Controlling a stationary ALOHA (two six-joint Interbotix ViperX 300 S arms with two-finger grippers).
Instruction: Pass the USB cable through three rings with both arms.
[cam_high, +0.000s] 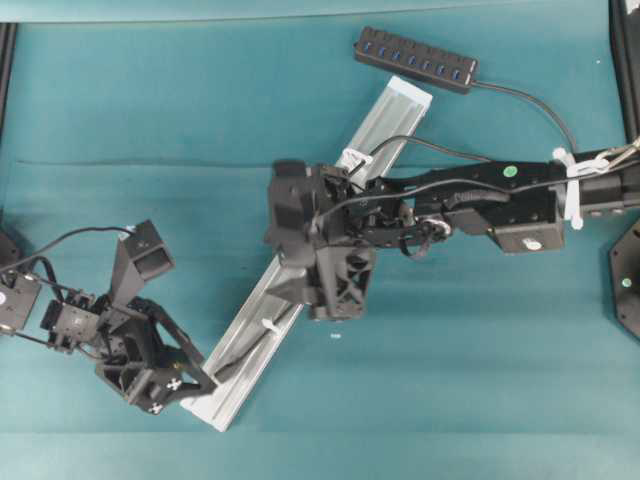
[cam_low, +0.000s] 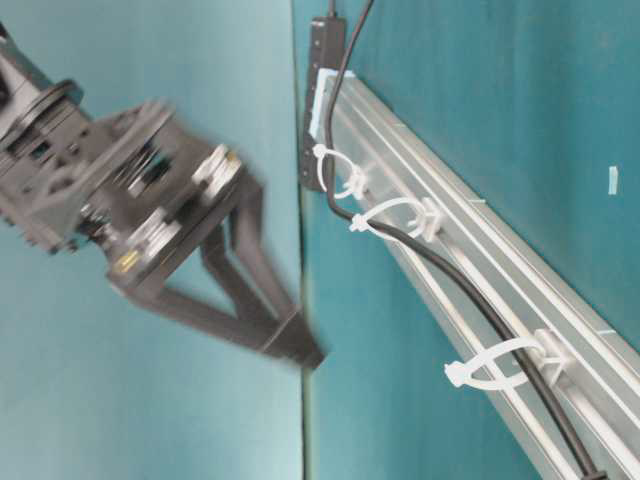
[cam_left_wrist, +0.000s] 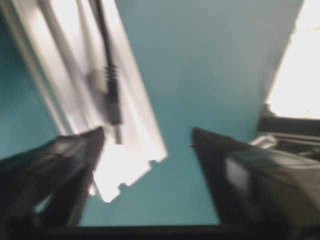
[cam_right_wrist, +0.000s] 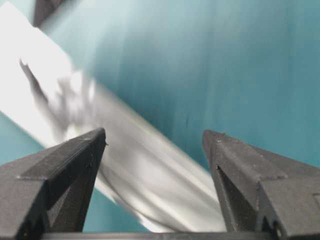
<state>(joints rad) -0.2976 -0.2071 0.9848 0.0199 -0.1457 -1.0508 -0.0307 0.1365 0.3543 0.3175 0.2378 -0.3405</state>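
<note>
The USB cable's plug (cam_left_wrist: 114, 102) lies on the rail (cam_left_wrist: 137, 125), seemingly just beyond the wide-open, empty left tool (cam_left_wrist: 147, 137).

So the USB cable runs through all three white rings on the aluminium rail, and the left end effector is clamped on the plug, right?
Not quite. The USB cable does run through the three rings on the aluminium rail, but the left end effector is open, its fingers apart, and the plug lies free on the rail. The left wrist view shows it.
</note>
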